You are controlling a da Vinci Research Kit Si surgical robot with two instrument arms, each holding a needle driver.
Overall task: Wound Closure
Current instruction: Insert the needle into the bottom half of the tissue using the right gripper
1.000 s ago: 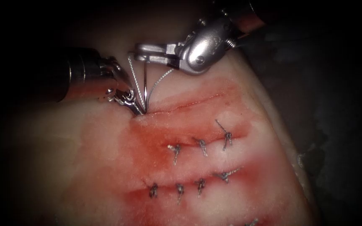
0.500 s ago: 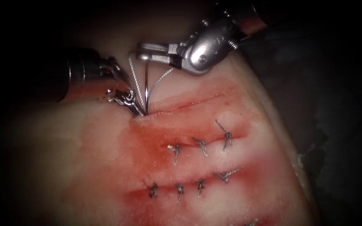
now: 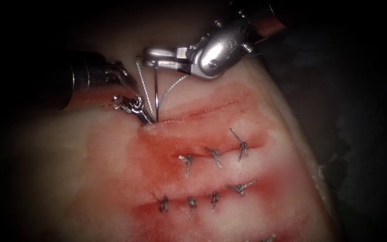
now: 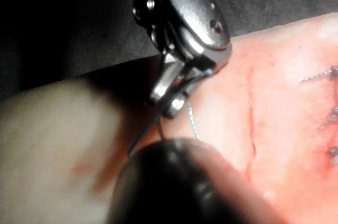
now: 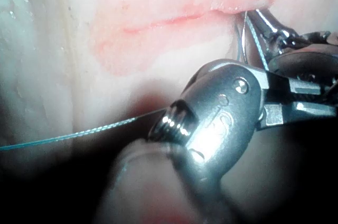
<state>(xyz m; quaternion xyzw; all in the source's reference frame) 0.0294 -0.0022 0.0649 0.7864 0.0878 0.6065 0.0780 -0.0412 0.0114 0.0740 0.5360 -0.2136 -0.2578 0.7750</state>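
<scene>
My right tool (image 3: 146, 56) reaches in from the upper right, jaws shut on the curved needle (image 3: 156, 89) near its thread end. The needle hangs straight down and its point enters the tissue (image 3: 90, 170) at the left end of the open cut (image 3: 202, 112). Two strands of braided thread (image 3: 142, 85) flank the needle. My left tool (image 3: 148, 118) comes from the left, with its jaws shut on the tissue lip beside the needle's entry. The left wrist view shows the right tool (image 4: 168, 105), needle (image 4: 145, 137) and thread (image 4: 193, 123). The right wrist view shows the left tool (image 5: 253, 15), needle (image 5: 242, 39) and thread (image 5: 68, 135).
Two closed cuts lie below the open one, each with a row of tied stitches (image 3: 214, 157) (image 3: 191, 201) and short cut ends. Red fluid (image 3: 157, 152) stains the tissue around them. The tissue's right edge drops to a dark surface (image 3: 359, 134).
The right tool shifted slightly right, then back left, its wrist turning a little. The needle stays in the tissue at the same spot. The left tool has held still.
</scene>
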